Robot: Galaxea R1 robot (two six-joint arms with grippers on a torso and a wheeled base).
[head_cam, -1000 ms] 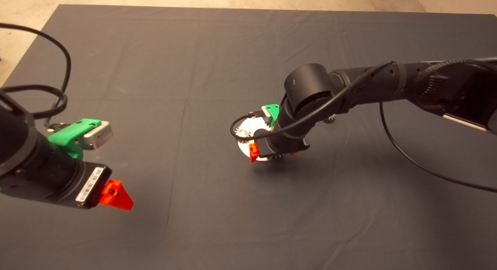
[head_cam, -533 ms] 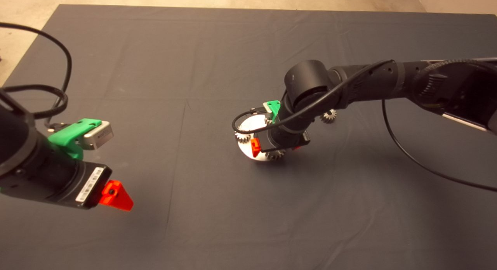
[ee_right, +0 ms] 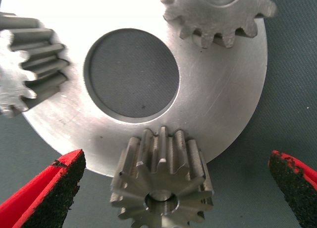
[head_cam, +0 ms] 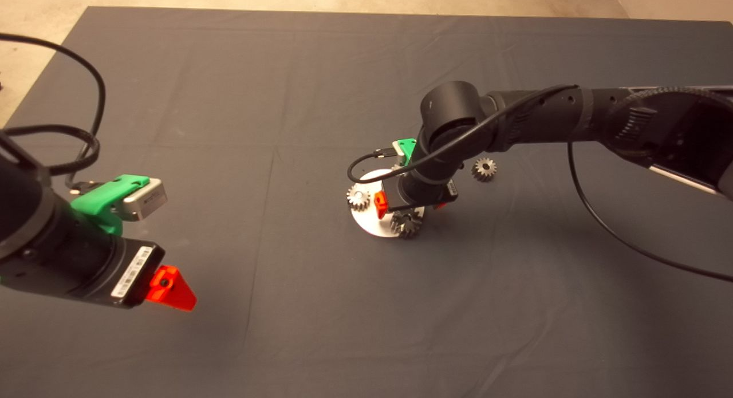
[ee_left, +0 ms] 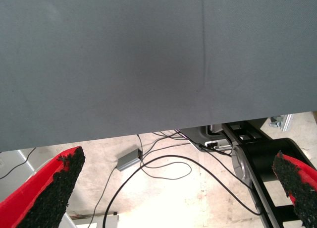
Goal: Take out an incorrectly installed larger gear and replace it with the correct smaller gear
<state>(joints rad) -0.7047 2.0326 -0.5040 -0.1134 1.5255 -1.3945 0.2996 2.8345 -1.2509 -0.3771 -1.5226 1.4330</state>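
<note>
Right wrist view: right gripper [ee_right: 173, 188] hangs spread wide, straddling the larger gear [ee_right: 162, 181] seated at the disc [ee_right: 218, 99] rim, apparently aligned for extraction. Smaller gear [head_cam: 484, 169] lies on the mat [head_cam: 229, 100] beside the disc. Left gripper [ee_left: 173, 188] waits, fingers apart.

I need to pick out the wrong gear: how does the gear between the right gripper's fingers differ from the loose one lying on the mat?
The larger gear sits on the round plate's edge, between the open right gripper fingers; the smaller gear lies apart on the mat. The larger gear has straight teeth and looks bigger; the smaller gear looks flatter. Both are grey steel.
</note>
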